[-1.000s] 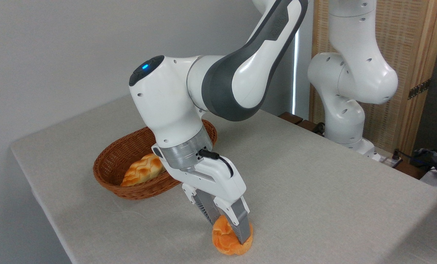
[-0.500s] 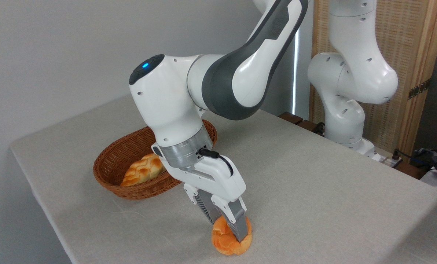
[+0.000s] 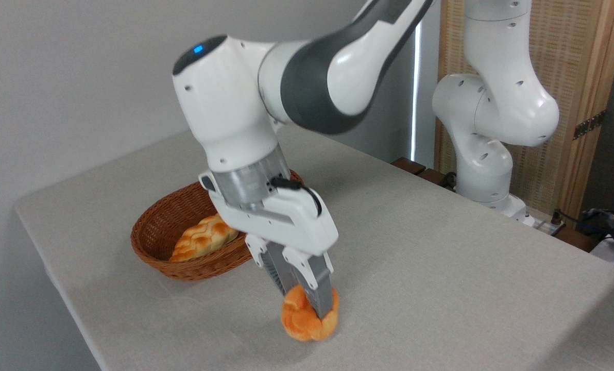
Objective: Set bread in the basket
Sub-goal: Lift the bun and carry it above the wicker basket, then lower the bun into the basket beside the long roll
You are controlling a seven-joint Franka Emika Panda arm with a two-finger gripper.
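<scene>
Camera view: gripper (image 3: 309, 304) clamped on bread (image 3: 307, 322), fingers (image 3: 321, 294) pressed into bun sides, bun just above table (image 3: 441, 268), near front edge. Open cloth right and behind. Basket (image 3: 183, 242) up-left, near, holding braided loaf (image 3: 204, 238). Wrist overlaps basket's right end. Arm base (image 3: 487, 154) well apart, far right.

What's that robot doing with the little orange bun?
The robot's gripper is pinching the small orange bun between its two fingers and holding it just off the grey table. Behind it, to the left, sits a brown wicker basket. A longer, paler braided loaf already lies inside it. The bun is not in the basket yet, so it likely goes there next.
</scene>
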